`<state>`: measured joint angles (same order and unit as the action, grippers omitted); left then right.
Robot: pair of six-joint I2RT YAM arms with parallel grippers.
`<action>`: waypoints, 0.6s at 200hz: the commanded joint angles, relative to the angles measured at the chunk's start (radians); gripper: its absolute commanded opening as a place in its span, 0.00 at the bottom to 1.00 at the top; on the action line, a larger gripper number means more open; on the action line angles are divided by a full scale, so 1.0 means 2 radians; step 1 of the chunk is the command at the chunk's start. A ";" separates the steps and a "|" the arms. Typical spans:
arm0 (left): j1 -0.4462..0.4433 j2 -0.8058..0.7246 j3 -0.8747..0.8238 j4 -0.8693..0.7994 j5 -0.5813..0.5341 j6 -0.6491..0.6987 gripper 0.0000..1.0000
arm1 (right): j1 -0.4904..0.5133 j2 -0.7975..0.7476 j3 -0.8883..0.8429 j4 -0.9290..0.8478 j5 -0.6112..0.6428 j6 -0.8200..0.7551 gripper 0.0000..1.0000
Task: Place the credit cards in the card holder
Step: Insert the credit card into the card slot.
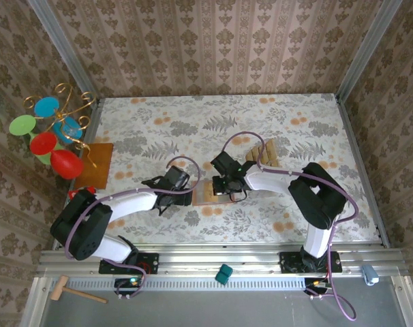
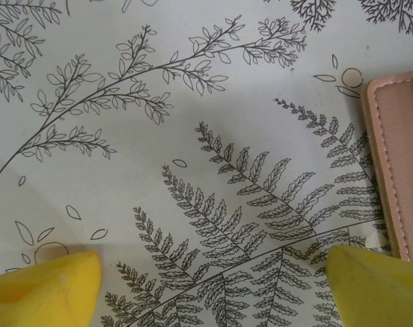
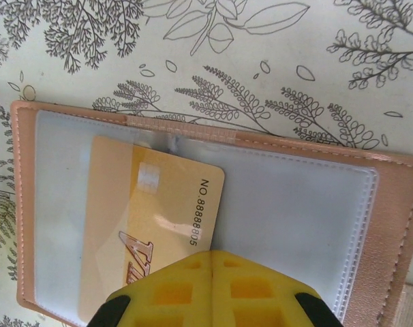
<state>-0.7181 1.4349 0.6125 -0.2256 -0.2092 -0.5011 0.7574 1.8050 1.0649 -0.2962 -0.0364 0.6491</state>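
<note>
The card holder lies open and flat on the table, its clear pockets facing up. One tan-gold credit card sits partly under the left pocket's plastic, its right half bare. My right gripper is shut on that card's lower right corner. More credit cards lie fanned just beyond the right gripper. My left gripper is open over bare table, just left of the card holder. In the top view the left gripper is beside the card holder.
An orange-brown board with a gold wire stand and coloured discs stands at the far left. A teal block and a wooden mallet lie on the front rail. Patterned walls enclose the table.
</note>
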 commanded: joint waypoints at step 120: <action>0.001 0.038 0.004 0.018 0.014 0.006 0.86 | 0.010 0.029 0.032 0.001 -0.021 0.006 0.02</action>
<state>-0.7185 1.4540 0.6292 -0.2348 -0.2073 -0.5011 0.7673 1.8362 1.0958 -0.2951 -0.0597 0.6518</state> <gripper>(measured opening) 0.862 0.066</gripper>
